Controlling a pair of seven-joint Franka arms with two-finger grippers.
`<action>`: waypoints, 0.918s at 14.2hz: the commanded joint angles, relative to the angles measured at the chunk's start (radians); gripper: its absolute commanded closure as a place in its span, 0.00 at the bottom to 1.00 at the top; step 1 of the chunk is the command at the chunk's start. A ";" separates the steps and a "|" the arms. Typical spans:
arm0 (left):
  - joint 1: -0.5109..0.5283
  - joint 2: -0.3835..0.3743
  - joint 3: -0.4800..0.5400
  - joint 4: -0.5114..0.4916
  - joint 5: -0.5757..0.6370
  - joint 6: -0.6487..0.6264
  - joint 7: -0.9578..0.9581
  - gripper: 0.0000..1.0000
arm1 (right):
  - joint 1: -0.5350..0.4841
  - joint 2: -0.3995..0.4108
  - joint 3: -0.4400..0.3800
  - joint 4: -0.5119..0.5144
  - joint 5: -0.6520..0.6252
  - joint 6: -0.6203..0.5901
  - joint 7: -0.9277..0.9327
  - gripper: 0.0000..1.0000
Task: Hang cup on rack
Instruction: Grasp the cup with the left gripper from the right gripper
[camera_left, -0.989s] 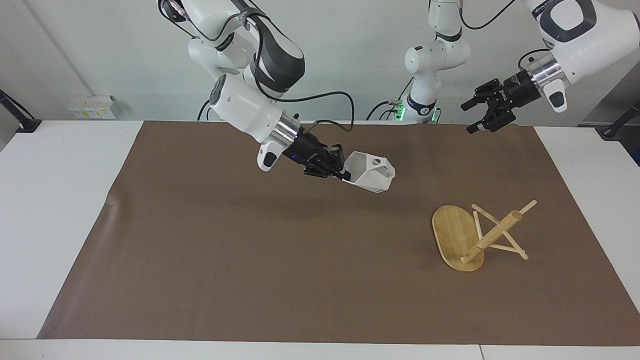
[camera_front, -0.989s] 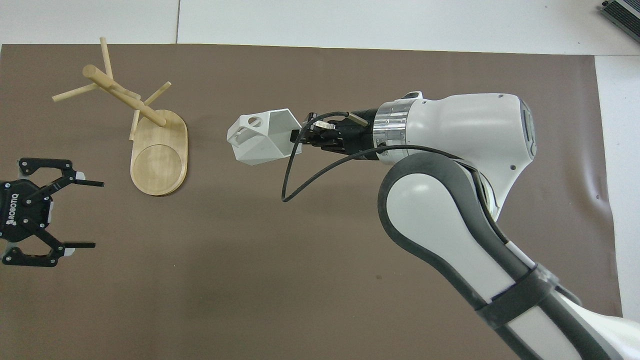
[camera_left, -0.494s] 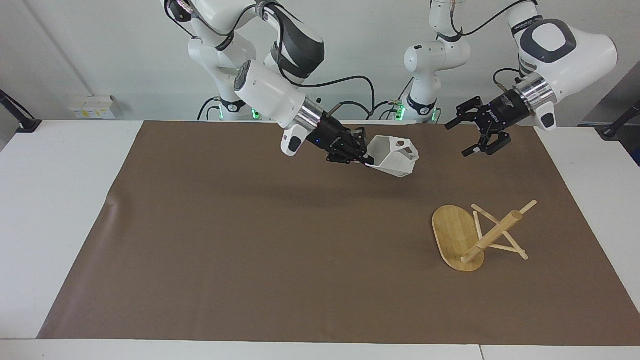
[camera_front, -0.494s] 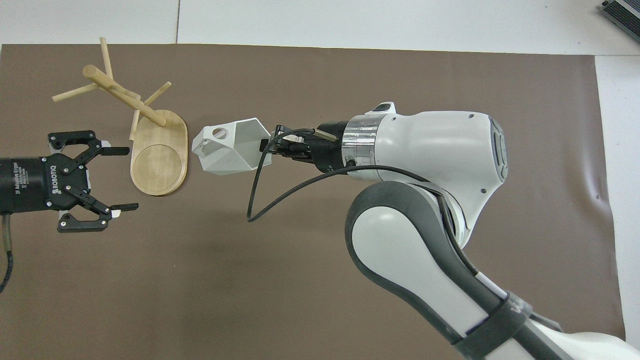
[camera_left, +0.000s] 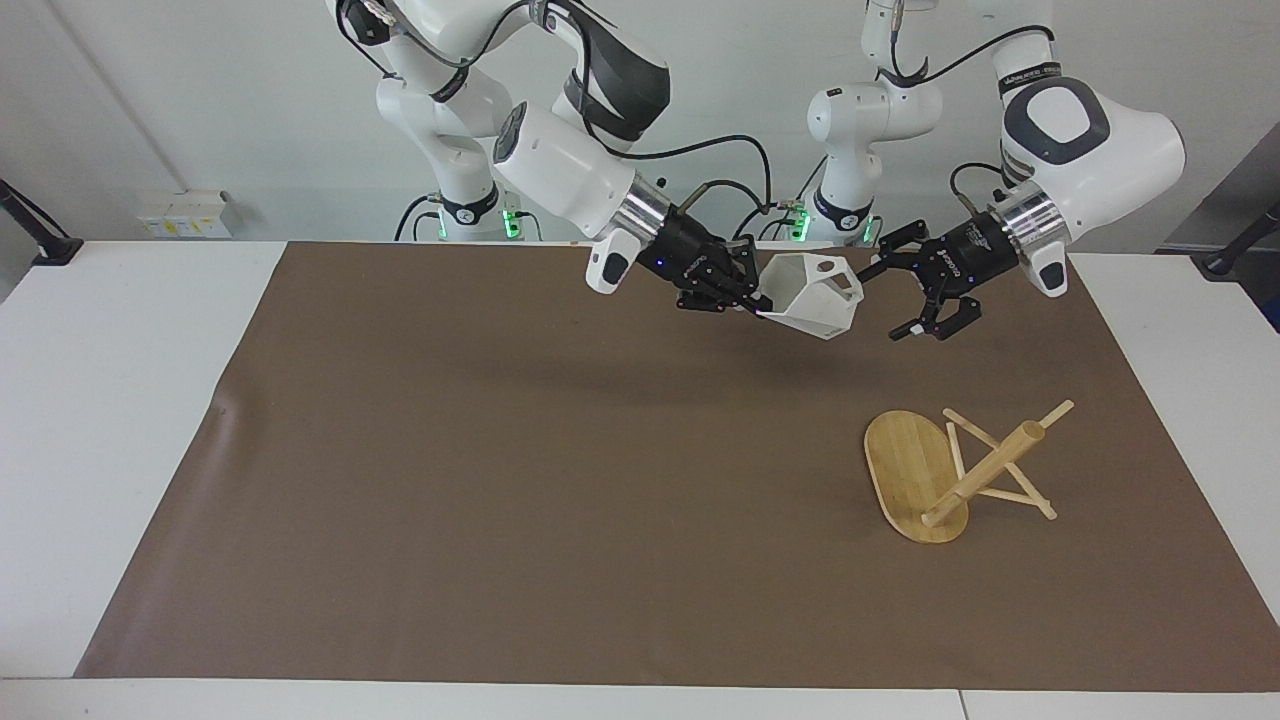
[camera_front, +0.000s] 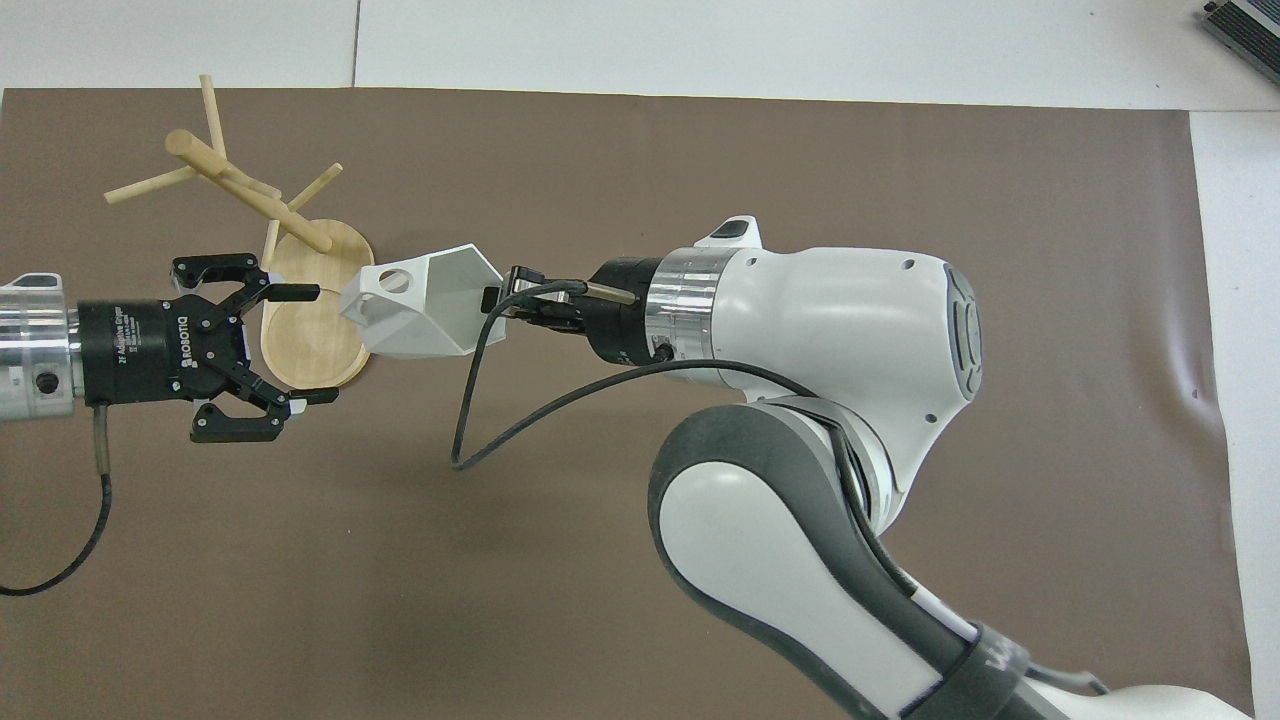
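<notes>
Above brown mat (camera_left: 500, 480), right hand (camera_left: 752, 298) grips airborne cup (camera_left: 812, 294).

There is one cup (camera_left: 812, 297), one rack (camera_left: 925, 480), one brown mat (camera_left: 500, 480), and two robot arms.

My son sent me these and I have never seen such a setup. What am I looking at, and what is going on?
Two robot arms work at a table, each ending in a claw. One picture looks at them from across the table, the other looks down from above them. The right claw is shut on the rim of a white cup, held in the air. The left claw hangs open beside the cup. On the brown mat stands a wooden rack, upright on its base.
</notes>
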 joint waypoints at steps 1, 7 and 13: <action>-0.015 0.013 0.004 0.024 -0.025 0.020 -0.023 0.00 | -0.001 0.010 0.026 0.004 -0.026 0.018 -0.016 1.00; -0.057 0.019 0.004 0.041 -0.027 0.010 -0.011 0.00 | 0.005 0.010 0.040 0.003 -0.092 0.018 -0.026 1.00; -0.099 0.013 0.005 0.023 -0.025 0.014 0.017 0.00 | 0.007 0.010 0.040 0.003 -0.092 0.018 -0.026 1.00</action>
